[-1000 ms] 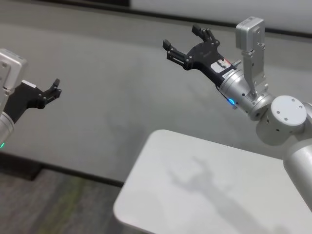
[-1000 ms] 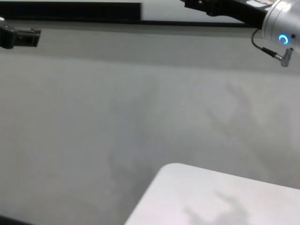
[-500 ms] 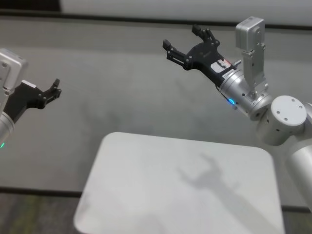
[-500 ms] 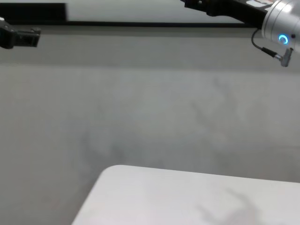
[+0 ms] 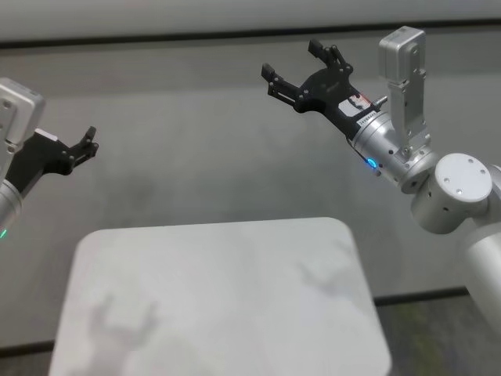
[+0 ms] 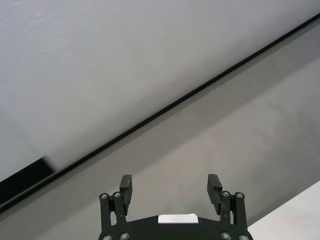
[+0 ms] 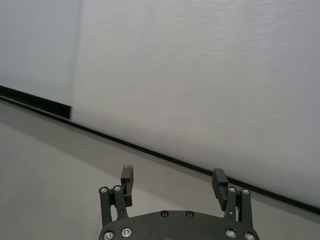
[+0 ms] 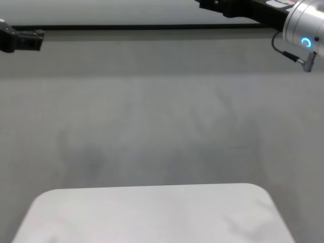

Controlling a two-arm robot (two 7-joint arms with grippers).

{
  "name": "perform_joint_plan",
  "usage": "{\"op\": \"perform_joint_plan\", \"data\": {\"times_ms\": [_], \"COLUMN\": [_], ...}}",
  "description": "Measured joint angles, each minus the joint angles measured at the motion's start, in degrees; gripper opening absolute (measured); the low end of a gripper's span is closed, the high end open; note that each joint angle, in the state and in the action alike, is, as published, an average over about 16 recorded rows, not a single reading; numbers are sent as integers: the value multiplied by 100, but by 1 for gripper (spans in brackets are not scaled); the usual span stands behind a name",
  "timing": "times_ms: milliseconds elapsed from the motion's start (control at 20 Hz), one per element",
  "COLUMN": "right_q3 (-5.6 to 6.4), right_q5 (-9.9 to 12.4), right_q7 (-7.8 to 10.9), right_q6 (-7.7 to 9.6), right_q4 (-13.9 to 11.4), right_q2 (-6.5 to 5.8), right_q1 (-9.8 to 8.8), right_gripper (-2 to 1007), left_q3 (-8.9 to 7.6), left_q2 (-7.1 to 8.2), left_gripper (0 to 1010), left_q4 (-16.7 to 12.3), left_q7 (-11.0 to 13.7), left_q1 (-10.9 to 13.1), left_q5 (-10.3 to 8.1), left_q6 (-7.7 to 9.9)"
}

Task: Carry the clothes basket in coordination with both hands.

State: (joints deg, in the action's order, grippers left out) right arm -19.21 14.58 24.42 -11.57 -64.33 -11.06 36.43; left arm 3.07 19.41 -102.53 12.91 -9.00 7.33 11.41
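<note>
The clothes basket is out of view in every frame. My left gripper [image 5: 92,141] hangs in the air at the left, open, with nothing between its fingers; the left wrist view shows it [image 6: 170,181] against bare wall. At upper right, in front of the wall beyond the table, my right gripper [image 5: 291,64] is raised on its silver wrist with a blue ring light. It is open and empty too, as the right wrist view [image 7: 173,174] confirms.
A white table [image 5: 219,298] with rounded corners lies low in front of me and also shows in the chest view [image 8: 152,212]. A grey wall rises beyond it to a white panel with a black lower edge. Dark carpet [image 5: 438,329] shows at lower right.
The table has slid from the right to the left and middle of both views, as if my body turned. Both arms kept their raised pose with the grippers open.
</note>
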Motion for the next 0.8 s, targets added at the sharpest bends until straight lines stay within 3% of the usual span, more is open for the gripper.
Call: {"op": "perform_joint_plan", "data": {"times_ms": [800], "right_q3": [1], "right_q5": [0], "right_q7": [0], "right_q6": [0], "right_q4": [0], "right_q2": [1], "right_q1": [0], "right_gripper": [1000], "left_q3": [0], "left_q2": [0], "left_gripper": [1000], "left_q4": [0], "left_q7": [0], "left_q1": [1], "left_q5": [0], "left_q6": [0]}}
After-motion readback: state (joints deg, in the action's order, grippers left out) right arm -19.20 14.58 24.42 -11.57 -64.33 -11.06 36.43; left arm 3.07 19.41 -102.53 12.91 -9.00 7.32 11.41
